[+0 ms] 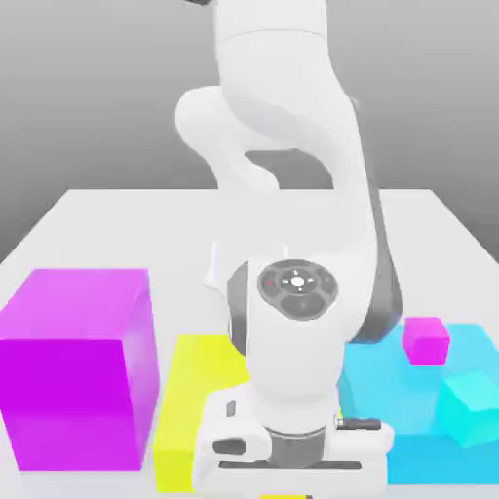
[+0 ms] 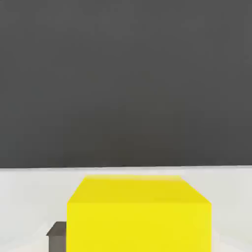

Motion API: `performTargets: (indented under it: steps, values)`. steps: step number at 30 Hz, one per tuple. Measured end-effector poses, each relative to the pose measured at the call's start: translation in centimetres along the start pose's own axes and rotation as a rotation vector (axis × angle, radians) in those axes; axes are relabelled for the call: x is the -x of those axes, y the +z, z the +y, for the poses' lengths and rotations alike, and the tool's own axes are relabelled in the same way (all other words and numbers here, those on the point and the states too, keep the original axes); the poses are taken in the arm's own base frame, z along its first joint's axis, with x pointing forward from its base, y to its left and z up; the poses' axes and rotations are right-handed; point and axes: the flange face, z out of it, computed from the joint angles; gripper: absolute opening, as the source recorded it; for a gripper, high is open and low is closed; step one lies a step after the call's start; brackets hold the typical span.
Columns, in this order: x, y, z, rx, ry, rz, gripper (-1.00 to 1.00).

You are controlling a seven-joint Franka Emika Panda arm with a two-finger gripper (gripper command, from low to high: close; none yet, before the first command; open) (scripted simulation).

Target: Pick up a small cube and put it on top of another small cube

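A bright-yellow cube (image 2: 139, 214) sits very close in front of the hand camera, resting on the pale table; I take it for the small cube, though its size is hard to judge here. In the exterior view my gripper (image 1: 292, 466) hangs low at the front of the table, pointing down, and its hand body covers whatever lies beneath it. The small magenta cube (image 1: 426, 339) sits on top of the large cyan block (image 1: 390, 400), toward the exterior view's right of my gripper.
A large magenta block (image 1: 78, 365) stands at the exterior view's left. A large yellow block (image 1: 195, 400) sits just behind my hand. A small cyan cube (image 1: 476, 404) lies tilted at the right front. The white table (image 1: 127, 229) stretches away behind the arm.
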Motion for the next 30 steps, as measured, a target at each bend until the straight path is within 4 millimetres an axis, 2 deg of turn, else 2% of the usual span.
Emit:
performTargets:
  steps: [2,4,9,12,13,18,19,20,23,24,29,30]
  values:
    - [0.0,-2.6,0.0,0.000,0.000,0.000,-1.00]
    - [2.1,-5.0,-0.8,-0.004,-0.074,-0.005,-1.00]
    - [10.3,-10.0,-2.8,-0.015,-0.359,-0.017,-1.00]
    - [16.7,-12.6,-3.5,-0.016,-0.569,-0.019,-1.00]
    - [18.7,-13.4,-3.5,-0.015,-0.636,-0.018,-1.00]
    - [25.2,-16.7,-1.3,-0.007,-0.899,-0.009,-1.00]
    - [26.3,-17.0,-0.9,-0.004,-0.947,-0.006,-1.00]
    - [26.9,-16.4,-0.7,-0.002,-0.971,-0.005,-1.00]
    - [27.4,-12.9,-0.5,0.001,-0.992,-0.002,-1.00]
    - [27.4,-11.8,-0.5,0.001,-0.994,-0.002,1.00]
    - [27.4,-11.8,-0.5,0.001,-0.994,-0.002,1.00]
    - [27.5,-11.2,-0.4,0.001,-0.995,-0.001,1.00]
